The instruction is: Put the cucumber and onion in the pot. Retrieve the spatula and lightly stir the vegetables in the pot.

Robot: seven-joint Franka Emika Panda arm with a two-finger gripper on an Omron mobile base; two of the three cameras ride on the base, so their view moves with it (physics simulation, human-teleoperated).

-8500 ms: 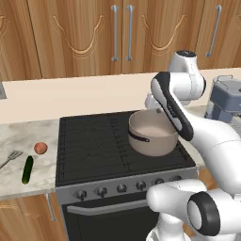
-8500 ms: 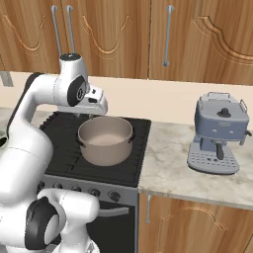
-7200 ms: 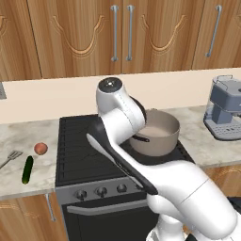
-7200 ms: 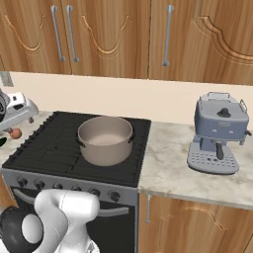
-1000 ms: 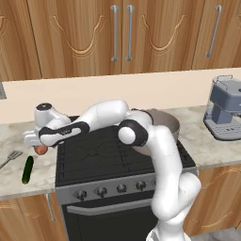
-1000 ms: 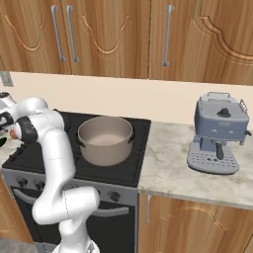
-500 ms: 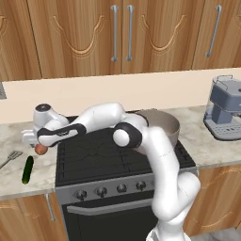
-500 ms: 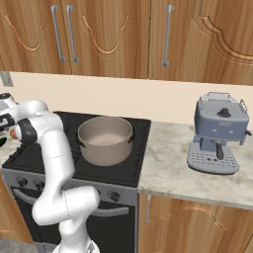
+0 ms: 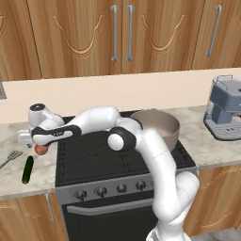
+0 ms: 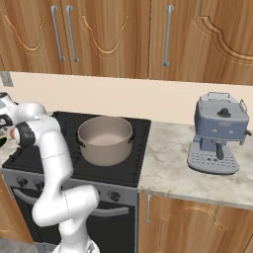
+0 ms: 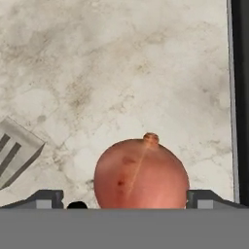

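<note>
Arm stretched far left across the stove [image 9: 117, 160], hand low over the marble counter [image 9: 12, 176] left of it. Gripper [image 11: 125, 198] spread wide, 1 fingertip [image 11: 46, 198] on each side of the onion [image 11: 141, 172], nothing clamped; cannot tell whether the tips touch it. Onion resting on the counter, just left of the stove's edge, seen in the left base view as a reddish ball [image 9: 41, 149] right under the hand. Cucumber [image 9: 28, 169] lying on the counter nearer than the onion, close to it but apart. Spatula [image 9: 11, 156] lying to the left of the onion, slotted head [image 11: 14, 151] near it, not touching. Pot [image 9: 157, 127] standing on the right half of the stove, well apart from the vegetables, pale inside with nothing in it [image 10: 105, 139]. Coffee machine [image 10: 220, 133] on the counter to the far right.
</note>
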